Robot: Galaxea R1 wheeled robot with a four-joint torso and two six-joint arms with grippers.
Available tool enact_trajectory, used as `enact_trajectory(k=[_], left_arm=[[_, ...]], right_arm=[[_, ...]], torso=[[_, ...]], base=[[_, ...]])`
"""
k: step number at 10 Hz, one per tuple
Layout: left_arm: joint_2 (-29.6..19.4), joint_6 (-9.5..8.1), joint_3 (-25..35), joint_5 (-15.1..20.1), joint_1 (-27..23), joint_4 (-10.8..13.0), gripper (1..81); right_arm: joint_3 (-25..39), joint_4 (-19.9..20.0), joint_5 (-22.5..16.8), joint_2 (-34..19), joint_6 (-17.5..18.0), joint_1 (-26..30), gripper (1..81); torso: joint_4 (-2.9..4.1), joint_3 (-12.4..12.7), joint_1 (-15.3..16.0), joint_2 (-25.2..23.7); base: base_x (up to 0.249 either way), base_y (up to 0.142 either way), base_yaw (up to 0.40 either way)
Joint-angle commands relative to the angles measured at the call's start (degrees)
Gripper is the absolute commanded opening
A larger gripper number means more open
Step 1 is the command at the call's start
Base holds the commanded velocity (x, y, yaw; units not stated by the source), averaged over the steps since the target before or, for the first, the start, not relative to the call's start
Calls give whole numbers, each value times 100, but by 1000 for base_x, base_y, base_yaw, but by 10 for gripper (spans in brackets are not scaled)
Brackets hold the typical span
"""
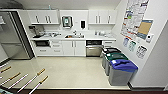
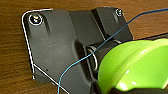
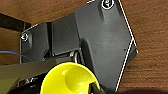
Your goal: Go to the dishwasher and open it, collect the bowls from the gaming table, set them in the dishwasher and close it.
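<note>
The left-wrist lime-green bowl (image 2: pixel 135 67) runs off the picture's edge; so does the right-wrist bowl (image 3: pixel 68 80). The dishwasher (image 1: pixel 93 48) is too blurred to make out its racks. Foosball rods (image 1: pixel 30 81) are cut off at the frame's corner.

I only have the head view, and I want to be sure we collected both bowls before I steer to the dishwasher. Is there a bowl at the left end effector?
Observer: Yes. The left wrist view has a lime-green bowl close up, in front of the arm's dark plate. I cannot tell how it is gripped.
Operator: And the right side?
Observer: The right wrist view has a second bowl, more yellow-green, with its hollow facing the camera.
Operator: Anything near them that I should know of?
Observer: A thin blue cable crosses the plate in the left wrist view and passes by the lime-green bowl's rim. I cannot tell whether it touches.
</note>
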Motion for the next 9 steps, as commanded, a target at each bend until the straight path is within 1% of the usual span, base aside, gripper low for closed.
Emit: enact_trajectory(k=[1, 6, 9], left_arm=[[-76, 18, -18, 157, -126, 8, 10], [-58, 18, -18, 166, -126, 44, 10], [-49, 18, -18, 166, -126, 26, 10]], right_arm=[[24, -48, -256, -7, -3, 166, 10], [15, -48, -247, -7, -3, 149, 10], [15, -48, -247, -7, -3, 166, 10]], torso=[[0, 0, 0, 0], [0, 0, 0, 0], [0, 0, 0, 0]], base=[[134, 0, 0], [134, 0, 0], [134, 0, 0]])
